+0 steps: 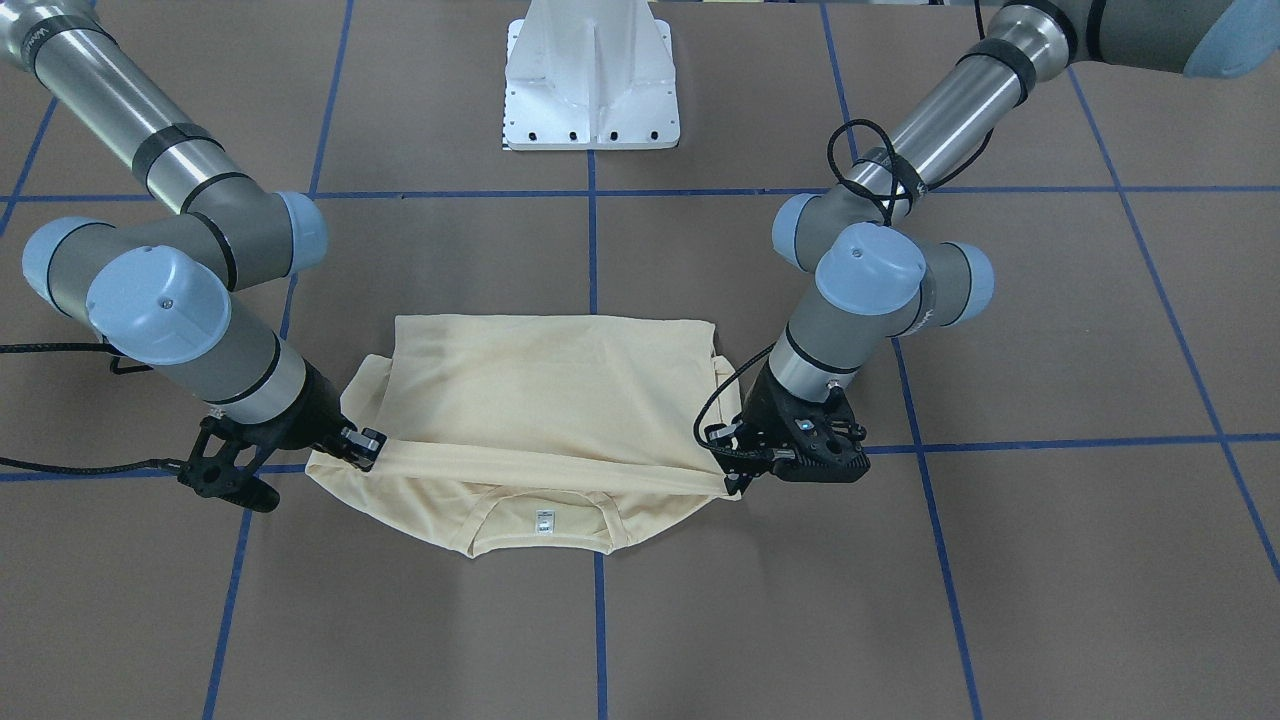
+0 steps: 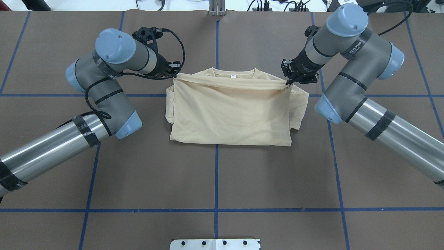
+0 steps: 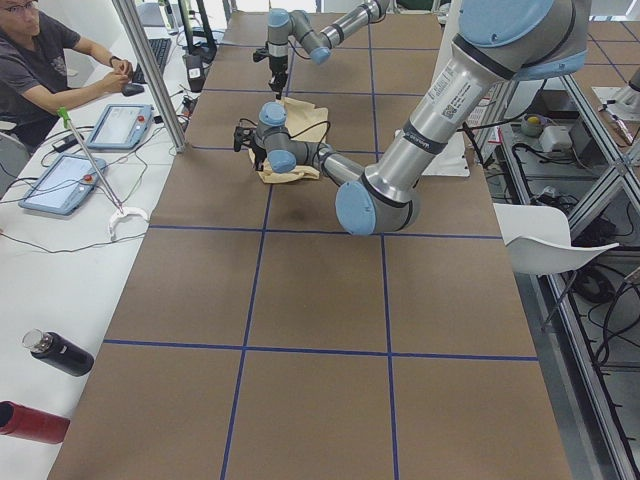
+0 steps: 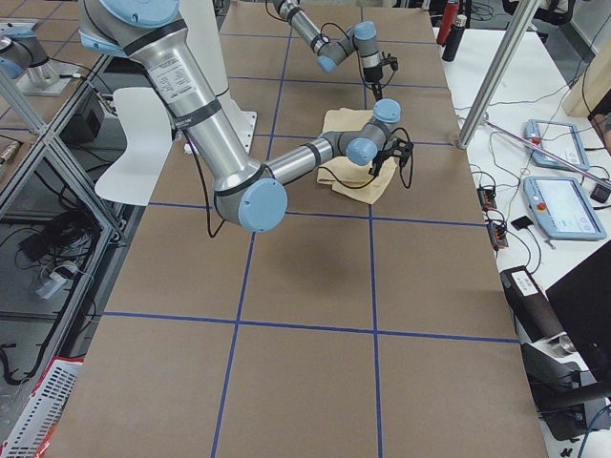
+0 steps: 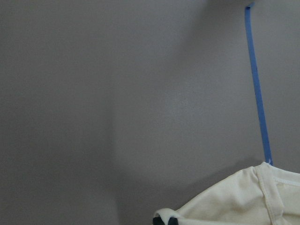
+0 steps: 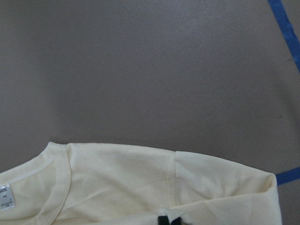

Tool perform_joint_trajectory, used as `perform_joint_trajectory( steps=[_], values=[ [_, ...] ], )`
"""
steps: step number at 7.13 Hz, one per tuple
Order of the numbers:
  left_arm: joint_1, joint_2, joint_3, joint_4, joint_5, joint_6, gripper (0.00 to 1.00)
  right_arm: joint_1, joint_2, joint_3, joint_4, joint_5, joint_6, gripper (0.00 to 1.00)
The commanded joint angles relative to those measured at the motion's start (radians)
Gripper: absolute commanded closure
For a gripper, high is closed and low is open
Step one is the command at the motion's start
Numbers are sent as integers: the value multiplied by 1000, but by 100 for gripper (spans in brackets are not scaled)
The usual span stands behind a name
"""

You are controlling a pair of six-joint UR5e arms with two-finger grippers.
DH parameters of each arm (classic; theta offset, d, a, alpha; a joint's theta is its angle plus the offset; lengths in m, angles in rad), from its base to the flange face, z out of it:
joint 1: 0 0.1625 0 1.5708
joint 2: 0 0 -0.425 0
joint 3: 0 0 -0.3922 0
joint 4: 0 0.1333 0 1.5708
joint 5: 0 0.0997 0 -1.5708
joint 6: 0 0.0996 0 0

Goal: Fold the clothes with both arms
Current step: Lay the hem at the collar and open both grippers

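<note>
The pale cream-yellow shirt [image 2: 229, 114] lies on the brown table, doubled over, plain side up. Its lifted edge is stretched as a taut band just short of the collar, where the white neck label [image 2: 233, 76] still shows. My left gripper [image 2: 175, 74] is shut on that band's left end, and my right gripper [image 2: 287, 82] is shut on its right end. From the front-facing view the shirt [image 1: 550, 390] hangs between the left gripper [image 1: 735, 480] and the right gripper [image 1: 365, 445]. Both wrist views show black fingertips [image 5: 166, 220] [image 6: 168, 220] pinching cloth. The print is hidden.
The white pedestal base [image 1: 592, 90] stands behind the shirt. Blue tape lines [image 2: 216, 173] grid the brown table. A seated person [image 3: 40, 60] with tablets [image 3: 120, 125] and two bottles [image 3: 55, 352] are on the side bench. A white chair [image 3: 545, 240] stands off the table's robot side.
</note>
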Motion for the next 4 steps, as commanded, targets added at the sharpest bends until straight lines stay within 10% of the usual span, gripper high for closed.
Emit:
perform_joint_trajectory(
  steps=[1, 4],
  values=[
    [0, -3, 1, 0, 0, 0, 100, 0, 2, -3, 0, -1, 1, 100],
    [0, -1, -4, -22, 0, 0, 90, -6, 10, -3, 0, 1, 3, 100]
  ],
)
